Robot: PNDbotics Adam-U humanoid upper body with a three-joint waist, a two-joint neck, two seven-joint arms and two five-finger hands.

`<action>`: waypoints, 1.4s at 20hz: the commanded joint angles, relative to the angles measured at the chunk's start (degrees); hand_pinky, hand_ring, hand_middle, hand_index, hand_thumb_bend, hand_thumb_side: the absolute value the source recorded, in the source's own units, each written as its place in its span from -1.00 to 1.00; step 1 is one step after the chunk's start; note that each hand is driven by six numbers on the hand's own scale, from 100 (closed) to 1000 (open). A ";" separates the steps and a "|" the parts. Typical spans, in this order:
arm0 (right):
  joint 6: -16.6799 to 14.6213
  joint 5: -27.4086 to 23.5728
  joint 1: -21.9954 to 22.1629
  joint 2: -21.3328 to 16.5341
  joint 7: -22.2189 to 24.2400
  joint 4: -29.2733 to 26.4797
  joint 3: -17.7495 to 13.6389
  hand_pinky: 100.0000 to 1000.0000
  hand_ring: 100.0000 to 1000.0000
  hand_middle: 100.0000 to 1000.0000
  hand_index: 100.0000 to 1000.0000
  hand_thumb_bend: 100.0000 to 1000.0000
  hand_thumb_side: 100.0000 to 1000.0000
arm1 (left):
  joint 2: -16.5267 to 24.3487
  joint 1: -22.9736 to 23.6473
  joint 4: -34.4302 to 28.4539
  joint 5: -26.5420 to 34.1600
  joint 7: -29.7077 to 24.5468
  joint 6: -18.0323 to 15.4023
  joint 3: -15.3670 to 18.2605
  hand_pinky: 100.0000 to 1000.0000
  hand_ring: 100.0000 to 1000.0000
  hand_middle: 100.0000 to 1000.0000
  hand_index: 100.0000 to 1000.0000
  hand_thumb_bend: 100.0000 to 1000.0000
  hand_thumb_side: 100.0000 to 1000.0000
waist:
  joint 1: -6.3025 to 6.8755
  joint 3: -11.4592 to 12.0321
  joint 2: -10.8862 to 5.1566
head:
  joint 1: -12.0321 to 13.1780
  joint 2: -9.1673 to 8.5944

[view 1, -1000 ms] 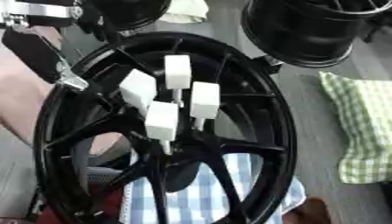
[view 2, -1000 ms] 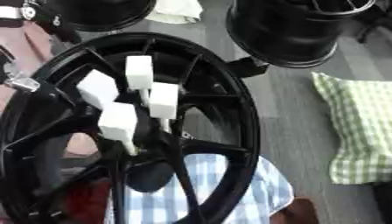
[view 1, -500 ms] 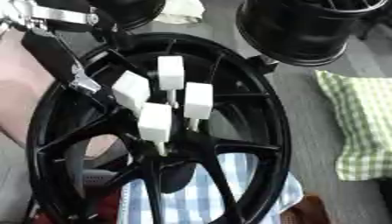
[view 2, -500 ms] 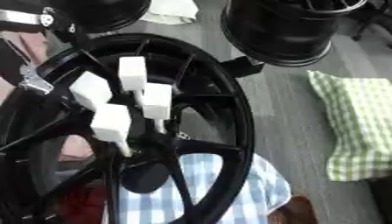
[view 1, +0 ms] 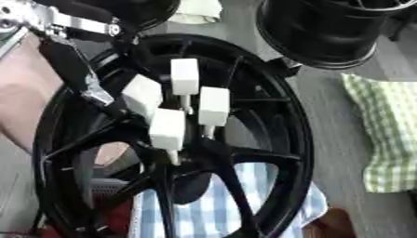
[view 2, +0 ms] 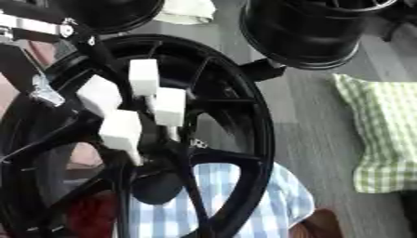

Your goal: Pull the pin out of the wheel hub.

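Left eye view: a black spoked wheel hub (view 1: 269,116) fills most of the frame, tilted so its rim runs from the upper middle down to the lower right. Four white block-headed pins stand clustered at its centre. The top pin (view 1: 185,77) sits highest, a second pin (view 1: 214,106) just right of it, a third pin (view 1: 142,95) to the left, and the lowest pin (view 1: 168,129) below them, its thin stem pointing down toward the hub's centre. The left arm comes in from the upper left, silver joint at the corner, and the left hand (view 1: 69,62) reaches down inside the rim, its dark fingers ending close beside the third pin. Whether those fingers are closed on anything, I cannot tell. A blue-and-white checked cloth (view 1: 191,209) shows through the spokes at the bottom.

Right eye view: same scene, with the wheel pushed toward the left edge. A second black wheel (view 2: 306,28) stands at the upper right, well apart from the pins. A green checked cloth (view 2: 383,139) lies along the right edge on the grey floor. A white cloth (view 2: 187,10) peeks in at the top.
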 commanded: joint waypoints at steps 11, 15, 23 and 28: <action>0.47 -1.12 -1.07 -0.84 -1.97 0.63 -0.69 0.61 0.28 0.26 0.46 -1.00 0.43 | 0.12 -0.97 0.31 0.43 0.01 -0.36 -0.21 0.66 0.51 0.35 0.60 -0.04 -0.44 | -0.04 -0.35 -0.49 | 0.60 -0.29; 0.76 -1.39 -1.02 -0.77 -2.93 1.02 -0.89 0.61 0.28 0.26 0.44 -1.00 0.44 | 0.17 -0.85 0.07 1.46 0.01 -0.39 -0.38 0.64 0.48 0.30 0.56 -0.06 -0.46 | -0.03 -0.35 -0.60 | 0.55 -0.43; 0.71 -2.19 -1.55 -0.31 -4.91 2.72 -1.27 0.59 0.27 0.26 0.43 -1.00 0.44 | 0.22 -0.89 -0.53 3.17 0.01 -0.15 -0.16 0.59 0.36 0.12 0.42 -0.10 -0.53 | 0.08 -0.39 -0.94 | 0.43 -0.64; 0.54 -2.52 -1.48 -0.14 -5.62 3.48 -1.51 0.59 0.27 0.25 0.43 -1.00 0.45 | 0.32 -1.02 -1.05 4.46 0.01 0.02 -0.01 0.59 0.36 0.12 0.42 -0.09 -0.54 | 0.20 -0.30 -0.95 | 0.29 -0.87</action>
